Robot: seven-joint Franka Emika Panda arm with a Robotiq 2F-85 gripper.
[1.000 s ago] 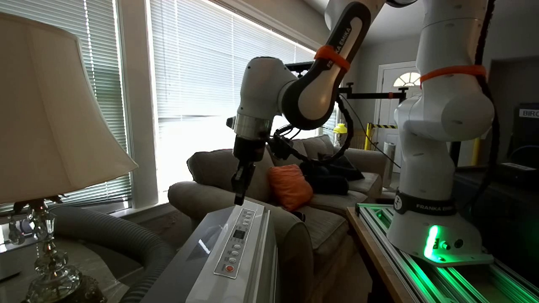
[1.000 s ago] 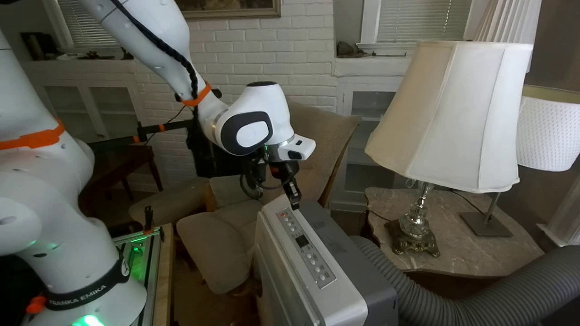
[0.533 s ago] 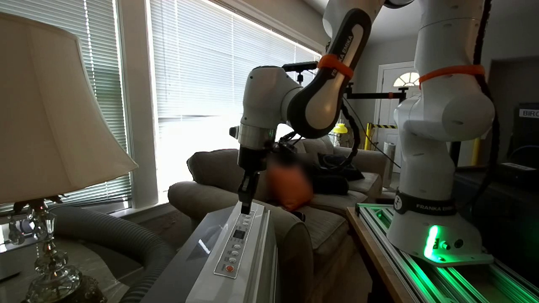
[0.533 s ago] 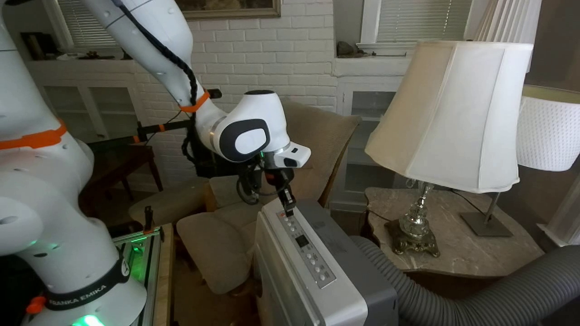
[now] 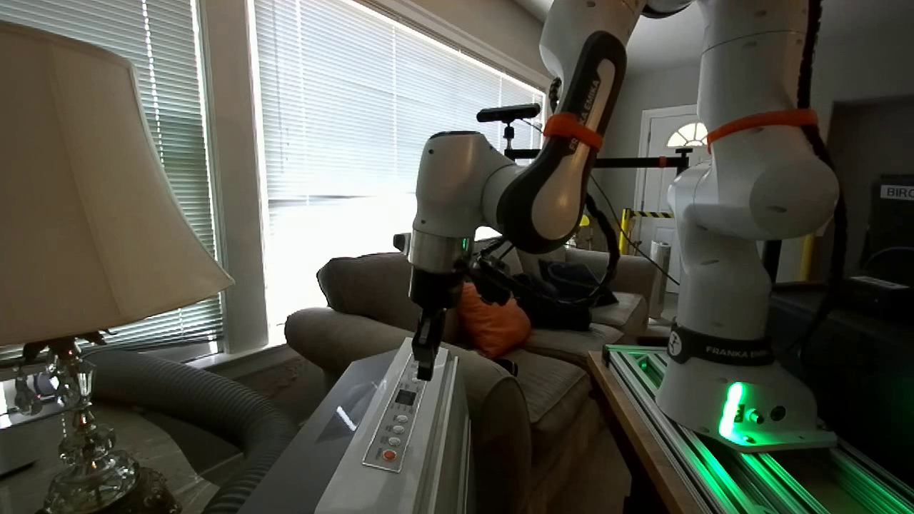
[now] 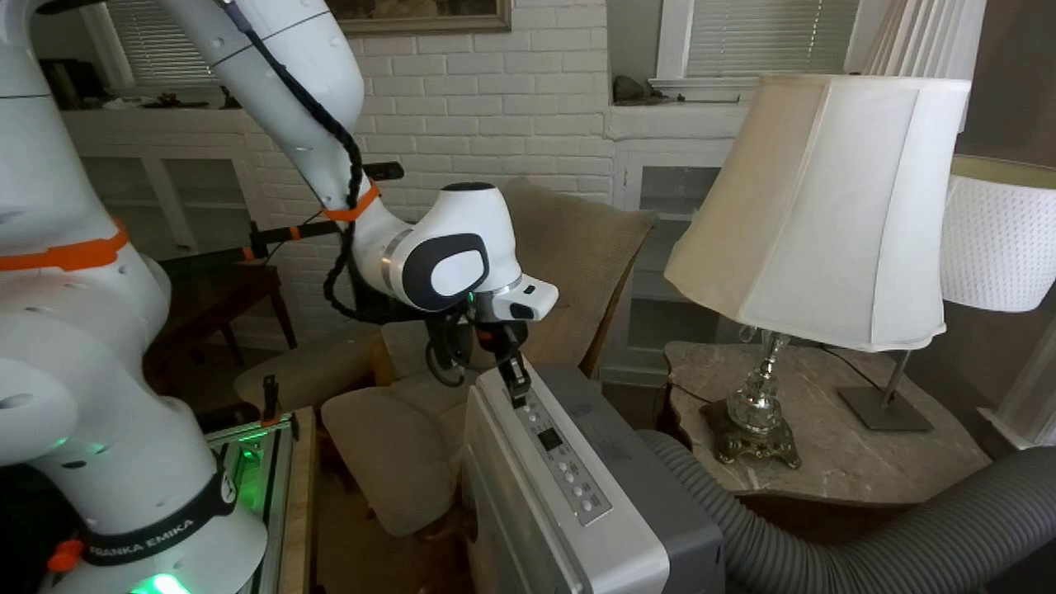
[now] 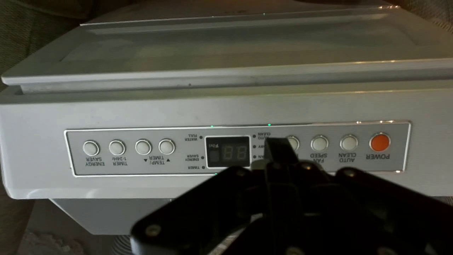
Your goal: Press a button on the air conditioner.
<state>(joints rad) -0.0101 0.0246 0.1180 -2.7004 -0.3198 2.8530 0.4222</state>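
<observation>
Moved: tool lower than a second ago, down toward the button panel; my arm dropped with it. Both exterior views agree.
Tool state: closed, fingertips together in one narrow tip, pointing down, slightly tilted.
Tip: above the panel, apart from it. From my wrist it sits just beside the display.
Air conditioner: directly below the tool, same spot as before. White top carries the panel, grey casing alongside.
Display: dark, faint digits.
Buttons: orange power button at one end, then auto clean button, then fan speed button. Next is a half-hidden button behind my tip, label unreadable. Past the display, four white buttons.
Hose: grey, ribbed, on the unit's grey side.
Lamp: on the table, beyond the hose in an exterior view.
Sofa: beside the air conditioner, orange cushion on it.
</observation>
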